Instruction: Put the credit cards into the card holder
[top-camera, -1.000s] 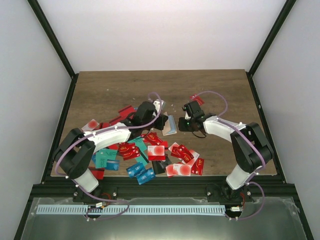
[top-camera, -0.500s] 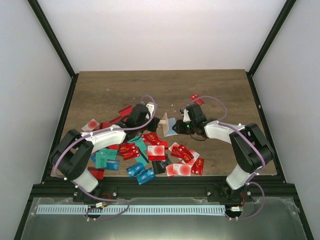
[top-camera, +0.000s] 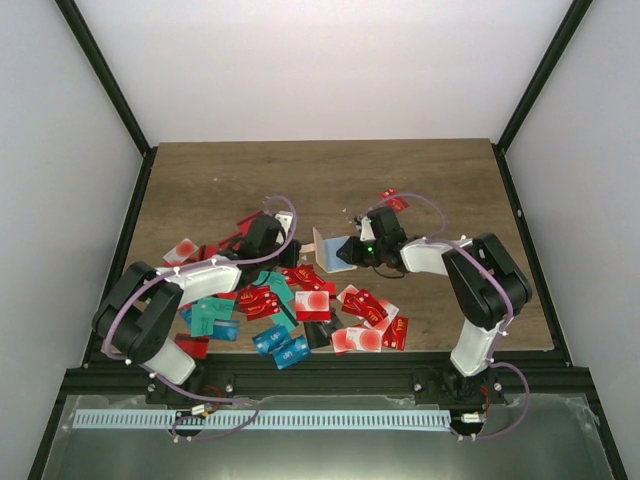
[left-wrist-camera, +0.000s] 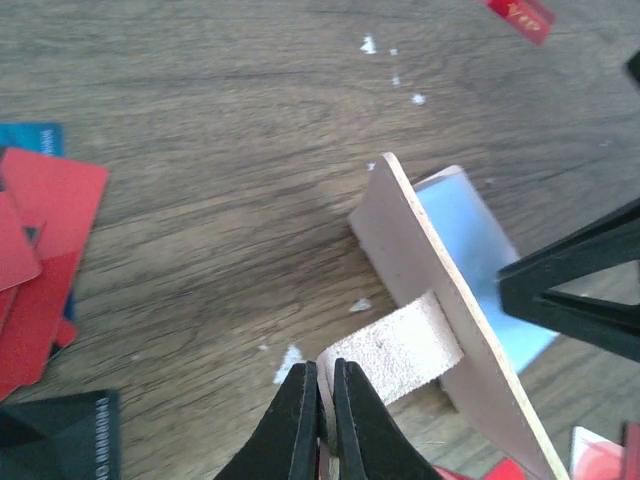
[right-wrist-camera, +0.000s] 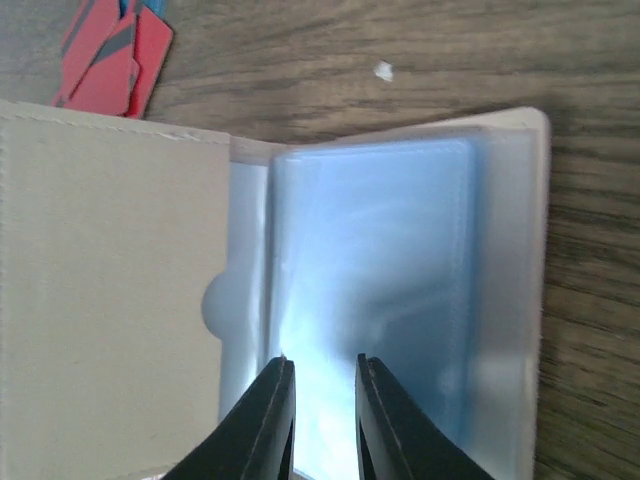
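Observation:
The beige card holder (top-camera: 333, 252) lies on the table, folded open, its cover (left-wrist-camera: 430, 250) tilted up and its light blue inside (right-wrist-camera: 380, 250) showing. My left gripper (left-wrist-camera: 326, 375) is shut on the holder's snap tab (left-wrist-camera: 400, 345), just left of the holder (top-camera: 305, 247). My right gripper (right-wrist-camera: 325, 365) hangs right over the blue sleeves (top-camera: 352, 252), its jaws a narrow gap apart with only blue plastic seen between them. One of its fingers (left-wrist-camera: 575, 290) touches the blue page. The credit cards (top-camera: 290, 300), mostly red, lie scattered in front of the holder.
One red card (top-camera: 393, 200) lies alone behind the right arm. More red cards (left-wrist-camera: 45, 230) and a dark card (left-wrist-camera: 60, 440) sit close to my left gripper. Bare wood (top-camera: 330, 170) stretches behind the holder, framed by black posts.
My left gripper has drawn back to the left with the tab, swinging the cover up and open. My right gripper has moved left onto the blue inside, its jaws narrowing.

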